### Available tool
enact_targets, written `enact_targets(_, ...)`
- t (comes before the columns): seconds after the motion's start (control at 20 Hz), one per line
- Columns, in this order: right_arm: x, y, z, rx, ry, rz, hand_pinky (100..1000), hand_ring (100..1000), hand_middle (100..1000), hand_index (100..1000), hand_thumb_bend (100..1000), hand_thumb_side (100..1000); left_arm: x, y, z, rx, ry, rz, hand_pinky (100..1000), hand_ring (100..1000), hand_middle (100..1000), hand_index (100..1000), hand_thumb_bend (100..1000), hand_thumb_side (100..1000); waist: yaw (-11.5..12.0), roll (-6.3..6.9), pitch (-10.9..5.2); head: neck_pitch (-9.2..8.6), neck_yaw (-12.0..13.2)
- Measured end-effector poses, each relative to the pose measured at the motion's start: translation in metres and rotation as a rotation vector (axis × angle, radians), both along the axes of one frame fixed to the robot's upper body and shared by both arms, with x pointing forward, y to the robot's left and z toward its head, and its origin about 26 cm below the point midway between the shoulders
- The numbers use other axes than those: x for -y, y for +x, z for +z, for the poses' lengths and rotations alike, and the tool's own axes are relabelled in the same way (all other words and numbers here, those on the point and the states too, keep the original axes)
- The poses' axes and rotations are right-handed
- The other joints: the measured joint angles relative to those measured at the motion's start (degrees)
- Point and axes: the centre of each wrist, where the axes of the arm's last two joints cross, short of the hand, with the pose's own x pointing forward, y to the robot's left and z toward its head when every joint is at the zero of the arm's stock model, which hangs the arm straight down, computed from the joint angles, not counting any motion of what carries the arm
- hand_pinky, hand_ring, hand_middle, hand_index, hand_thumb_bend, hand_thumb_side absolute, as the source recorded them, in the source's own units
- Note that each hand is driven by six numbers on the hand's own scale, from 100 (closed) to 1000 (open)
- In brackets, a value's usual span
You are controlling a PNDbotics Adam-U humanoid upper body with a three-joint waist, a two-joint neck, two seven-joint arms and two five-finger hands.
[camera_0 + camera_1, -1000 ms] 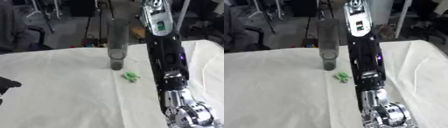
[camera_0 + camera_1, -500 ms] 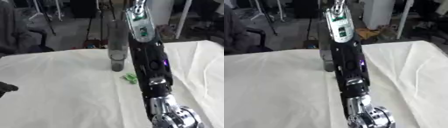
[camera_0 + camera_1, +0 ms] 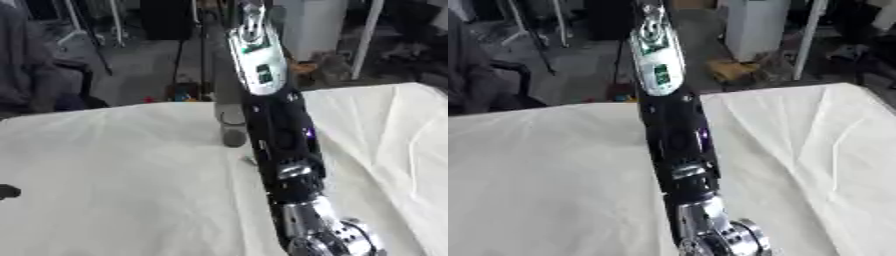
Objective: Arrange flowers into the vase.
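A tall grey vase (image 3: 229, 117) stands upright on the white cloth, and only its left side and base show in the left eye view. My right arm (image 3: 278, 130) rises from the bottom edge to the top edge and covers the rest of the vase. In the right eye view the arm (image 3: 674, 135) hides the vase fully. The right hand lies beyond the top edge. A small dark part of my left hand (image 3: 7, 191) shows at the left edge. No flower or green piece is visible.
The white cloth (image 3: 114, 170) covers the table, with folds towards the right side (image 3: 824, 140). Behind the far edge stand dark stands, a chair and a white cabinet (image 3: 754, 25).
My right arm has swung left across the view and now covers the small green piece and most of the vase. The left hand has slid further off the left edge.
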Motion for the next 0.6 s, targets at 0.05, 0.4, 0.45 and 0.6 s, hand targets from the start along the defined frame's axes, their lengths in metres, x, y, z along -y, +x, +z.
enact_targets(0.05,0.002,0.000,0.002,0.005,-0.007,-0.028,100,100,100,117,100,1000,0.000,0.000,0.000,0.000,0.001,-0.002,618,536,447,693,741,721,0.2,0.01,0.08,-0.20,-0.2)
enact_targets(0.4,0.022,0.001,0.009,-0.011,0.015,-0.147,100,100,100,120,100,1000,0.005,0.002,0.003,0.008,-0.009,-0.022,619,536,448,693,741,720,2.3,0.63,0.81,-1.67,-2.3)
enact_targets(0.45,0.025,0.000,0.011,-0.010,0.019,-0.158,100,100,100,121,100,1000,0.007,0.003,0.004,0.011,-0.013,-0.030,619,536,448,693,740,720,2.9,0.75,1.04,-1.94,-2.8)
enact_targets(0.6,0.035,-0.003,0.017,0.001,0.020,-0.188,100,100,100,122,100,1000,0.012,0.005,0.007,0.027,-0.023,-0.052,619,536,448,693,741,719,4.6,0.95,1.75,-2.98,-4.4)
